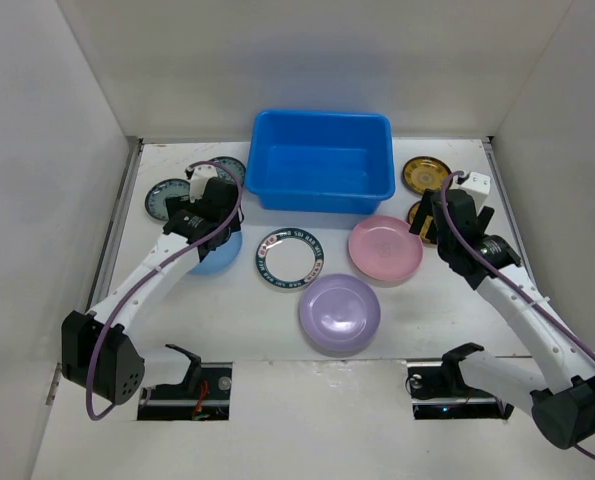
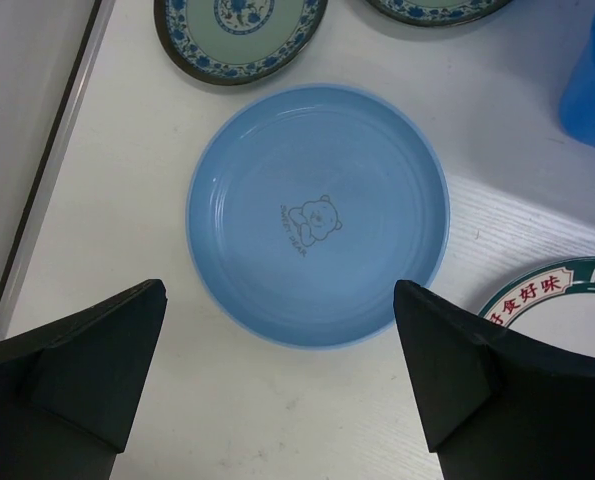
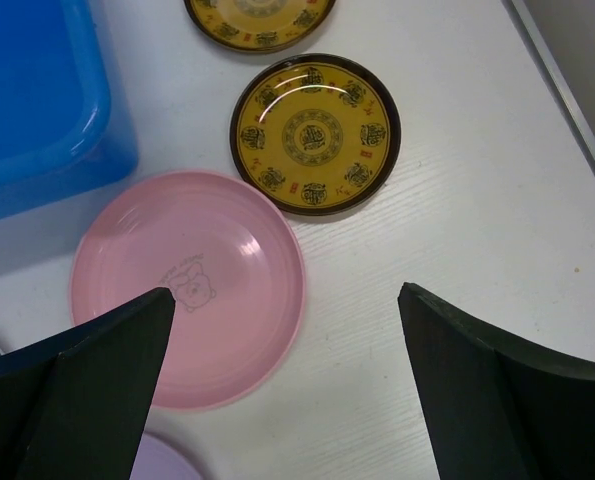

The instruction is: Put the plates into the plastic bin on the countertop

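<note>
Hovering with jaws spread, left gripper [image 2: 279, 300] over glossy round light blue plate [image 2: 317, 215], bear print at centre, rim apart from neighbours all round. Right gripper [image 3: 285, 295], jaws spread too, over smooth pink plate [image 3: 187, 290] edge. Both plates flat on matte white countertop [image 1: 427, 310], outside rounded blue plastic bin [image 1: 322, 199].

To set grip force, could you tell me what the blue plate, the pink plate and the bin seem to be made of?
Blue plate: probably melamine or plastic, satin finish, printed bear, soft sheen. Pink plate: the same, with a glossier highlight. Bin: moulded plastic, glossy, rounded corners, rolled rim.
</note>
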Motion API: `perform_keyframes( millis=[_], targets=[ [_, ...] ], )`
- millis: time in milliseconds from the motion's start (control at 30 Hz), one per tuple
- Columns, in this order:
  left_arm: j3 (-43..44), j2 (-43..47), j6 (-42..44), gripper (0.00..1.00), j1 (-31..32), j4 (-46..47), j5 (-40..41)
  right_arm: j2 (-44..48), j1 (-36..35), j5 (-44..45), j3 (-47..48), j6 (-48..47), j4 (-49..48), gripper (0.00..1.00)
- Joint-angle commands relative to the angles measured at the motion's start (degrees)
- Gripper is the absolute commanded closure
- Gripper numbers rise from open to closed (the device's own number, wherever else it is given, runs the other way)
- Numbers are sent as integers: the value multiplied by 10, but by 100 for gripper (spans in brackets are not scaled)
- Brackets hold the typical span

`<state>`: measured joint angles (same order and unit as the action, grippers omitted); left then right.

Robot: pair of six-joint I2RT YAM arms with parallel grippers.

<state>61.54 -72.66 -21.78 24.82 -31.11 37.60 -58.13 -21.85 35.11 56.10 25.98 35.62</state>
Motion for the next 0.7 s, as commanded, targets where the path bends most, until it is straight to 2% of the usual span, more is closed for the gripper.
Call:
perform_keyframes(
  millis=[0,200,367,500,667],
  targets=[
    [10,4,-6,0,-9,4,13,10,-6,-2,6,6,-11,0],
    [5,21,-2,0,-10,11,7,-1,-10,-21,-1,8,-30,0],
    [-28,60,-7,0,-41,36,-43,-2,-26,-29,9,14,-29,0],
    [-40,53,-58,0,-96,31,-101,5,-33,-35,-1,14,-43,0],
    [-103,59,-190,4,-166,0,-135,6,-51,-62,-11,32,-52,0]
  ],
)
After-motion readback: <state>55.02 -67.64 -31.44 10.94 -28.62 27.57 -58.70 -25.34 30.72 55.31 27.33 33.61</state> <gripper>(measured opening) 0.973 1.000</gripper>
